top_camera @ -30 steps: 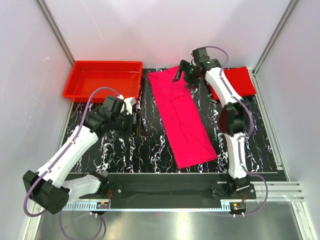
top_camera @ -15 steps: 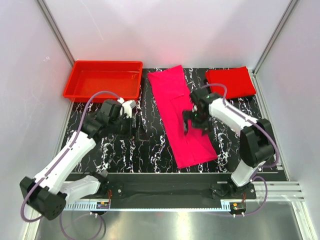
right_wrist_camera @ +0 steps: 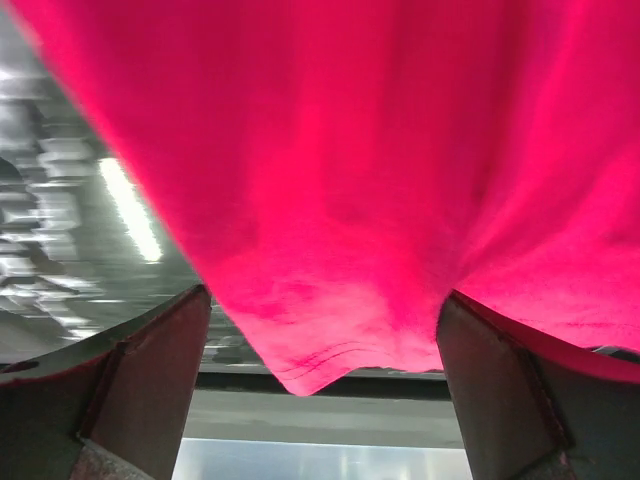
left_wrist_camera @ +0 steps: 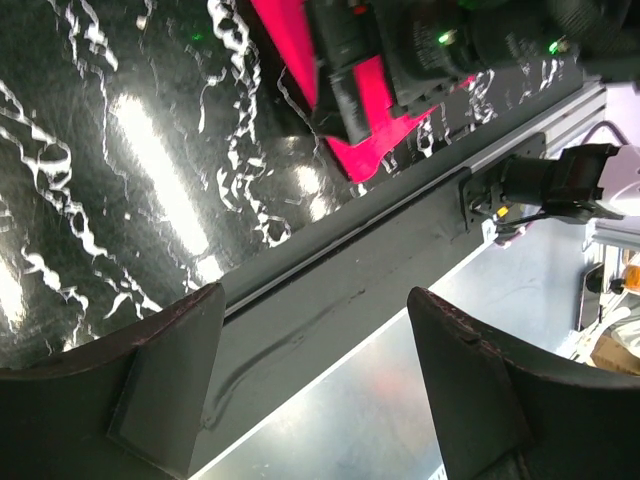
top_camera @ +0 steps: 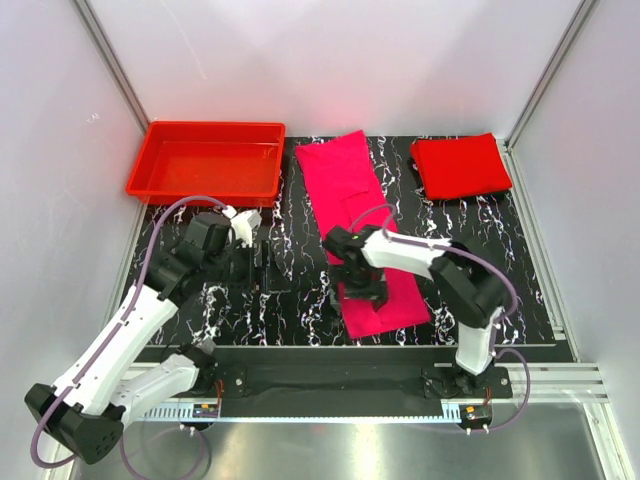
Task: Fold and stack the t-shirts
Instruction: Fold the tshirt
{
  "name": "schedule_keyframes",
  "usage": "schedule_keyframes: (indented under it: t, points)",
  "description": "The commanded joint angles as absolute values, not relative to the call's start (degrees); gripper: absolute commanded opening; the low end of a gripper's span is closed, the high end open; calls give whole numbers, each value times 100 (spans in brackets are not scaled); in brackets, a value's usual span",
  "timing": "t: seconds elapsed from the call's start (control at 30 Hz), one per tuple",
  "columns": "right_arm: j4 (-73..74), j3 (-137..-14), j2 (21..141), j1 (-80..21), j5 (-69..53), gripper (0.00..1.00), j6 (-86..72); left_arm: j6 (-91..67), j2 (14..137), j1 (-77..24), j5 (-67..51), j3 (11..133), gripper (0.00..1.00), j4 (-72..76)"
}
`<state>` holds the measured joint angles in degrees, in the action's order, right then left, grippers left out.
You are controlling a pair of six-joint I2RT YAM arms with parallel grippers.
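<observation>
The magenta-pink t-shirt [top_camera: 352,200] lies as a long folded strip down the middle of the table, from the back to the front edge. The pure red t-shirt [top_camera: 460,166] lies folded at the back right. My right gripper [top_camera: 362,298] is open, low over the near end of the magenta shirt. In the right wrist view the magenta cloth [right_wrist_camera: 350,180] fills the space between the spread jaws of that gripper [right_wrist_camera: 325,295], with its near corner just below. My left gripper [top_camera: 262,268] is open and empty over bare table left of the shirt; its wrist view [left_wrist_camera: 318,295] shows nothing between the jaws.
A rigid red plastic tray [top_camera: 150,165] stands at the back left. The table top is black marbled [top_camera: 300,290], with a metal rail [top_camera: 330,375] along the front edge. White walls close in the sides and back.
My right gripper has swung from the back of the table down along the magenta shirt to its near end. My left gripper has drifted slightly nearer.
</observation>
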<state>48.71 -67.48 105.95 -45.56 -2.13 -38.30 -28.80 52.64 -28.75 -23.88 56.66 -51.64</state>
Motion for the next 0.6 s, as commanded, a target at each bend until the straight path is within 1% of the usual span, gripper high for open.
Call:
schedule_keyframes:
  t: [0.0, 0.07, 0.17, 0.2, 0.27, 0.33, 0.4, 0.43, 0.47, 0.53, 0.57]
  points:
    - [4658, -7669, 11003, -5096, -263, 98, -4974, -2971, 5054, -2892, -2329, 5485, 79, -5203]
    - [4423, -7944, 11170, -5299, -579, 100, -5246, -2988, 5001, -2892, -2259, 5432, 79, -5247]
    - [4017, -8077, 11022, -5361, -922, 99, -5414, -3041, 4957, -2892, -2215, 5353, 79, -5300]
    - [4086, -8242, 10987, -5361, -975, 100, -5362, -3067, 4948, -2892, -2215, 5318, 79, -5291]
    - [4619, -8463, 10760, -5361, -748, 100, -5169, -3137, 4904, -2900, -2224, 5265, 80, -5239]
    - [4868, -8377, 10452, -5318, -406, 100, -4985, -3190, 4957, -2892, -2372, 5029, 81, -5160]
    - [4931, -7790, 9802, -5204, -326, 100, -4922, -3365, 5089, -2892, -2583, 4818, 81, -4914]
    - [4800, -7500, 9539, -5134, -360, 100, -4870, -3610, 5089, -2900, -2793, 4503, 82, -4739]
    - [4703, -6853, 9023, -4907, -447, 100, -4800, -3760, 5098, -2909, -2873, 4361, 82, -4389]
    - [4632, -6200, 8493, -4537, -763, 100, -4659, -4251, 5133, -2953, -3057, 4010, 82, -4045]
    - [4536, -5544, 7951, -4326, -878, 100, -4606, -4402, 5168, -3005, -3059, 3903, 81, -3651]
